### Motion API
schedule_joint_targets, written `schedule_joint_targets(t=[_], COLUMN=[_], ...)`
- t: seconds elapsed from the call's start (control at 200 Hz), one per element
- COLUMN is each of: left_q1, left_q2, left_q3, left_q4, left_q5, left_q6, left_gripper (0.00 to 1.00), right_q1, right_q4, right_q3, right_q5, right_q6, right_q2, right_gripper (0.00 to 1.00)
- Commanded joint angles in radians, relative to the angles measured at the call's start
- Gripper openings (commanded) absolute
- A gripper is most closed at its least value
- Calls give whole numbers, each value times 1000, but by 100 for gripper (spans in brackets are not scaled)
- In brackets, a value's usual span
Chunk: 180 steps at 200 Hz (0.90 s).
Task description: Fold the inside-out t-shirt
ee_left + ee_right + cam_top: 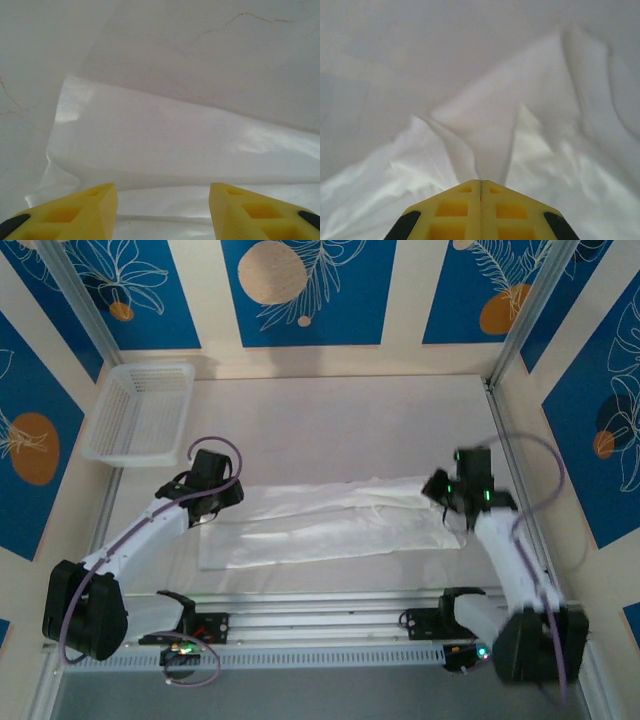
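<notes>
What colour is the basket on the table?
White; the basket shows best in the top external view.

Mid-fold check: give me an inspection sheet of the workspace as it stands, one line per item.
Surface: white table, no spills seen.
Job's things: white t-shirt lies as a long, wrinkled band across the table, between the two arms.
Clutter: white mesh basket at the far left corner, apart from the t-shirt.
Grippers: left gripper open, over the t-shirt's left end; right gripper shut and empty, above the t-shirt's right end.
Cables: left purple cable and right purple cable each loop above a wrist; no snag seen.
Surroundings: blue leaf-patterned panels and metal frame posts around the table.
</notes>
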Motion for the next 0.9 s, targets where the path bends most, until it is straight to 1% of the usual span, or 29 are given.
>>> schedule_joint_targets(t=[0.0,0.03,0.07,0.13,0.19,0.265,0.31,0.35,0.46,0.515,0.56,0.695,0.765,0.81,0.84,0.895], left_q1=[-10,-11,-13,-13,-14,-17,-17,-18,-29,-44,-60,-110,-133,-142,-144,-147], left_q2=[19,22,23,22,16,8,1,-5,-31,-41,-41,-40,-38,-39,-38,-39], left_q3=[27,31,33,33,30,30,24,14,-36,-46,-44,-49,-49,-52,-55,-59], left_q4=[2,0,-2,1,5,10,23,50,187,232,249,307,313,314,312,311], left_q5=[-7,-8,-8,-5,-2,9,33,86,298,362,393,488,498,491,483,467], left_q6=[18,18,18,19,21,24,31,47,97,111,125,169,189,193,191,188], left_gripper=[51,51,51,51,51,51,51,52,57,59,62,72,76,78,79,80], right_q1=[-13,-18,-20,-21,-19,0,37,81,188,232,254,264,263,268,273,281], right_q4=[46,43,40,63,109,152,152,149,114,99,105,119,113,105,101,95], right_q3=[-174,-192,-192,-168,-135,-71,-16,35,180,244,279,377,430,456,470,482], right_q5=[5,4,9,10,-25,-104,-136,-144,-140,-119,-101,-79,-97,-105,-105,-105], right_q6=[217,228,225,193,158,121,92,62,-22,-55,-74,-93,-100,-103,-104,-106], right_q2=[-241,-299,-351,-362,-292,-121,-5,100,364,477,555,741,816,852,871,887], right_gripper=[35,45,53,58,60,60,59,60,59,59,59,62,63,62,59,46])
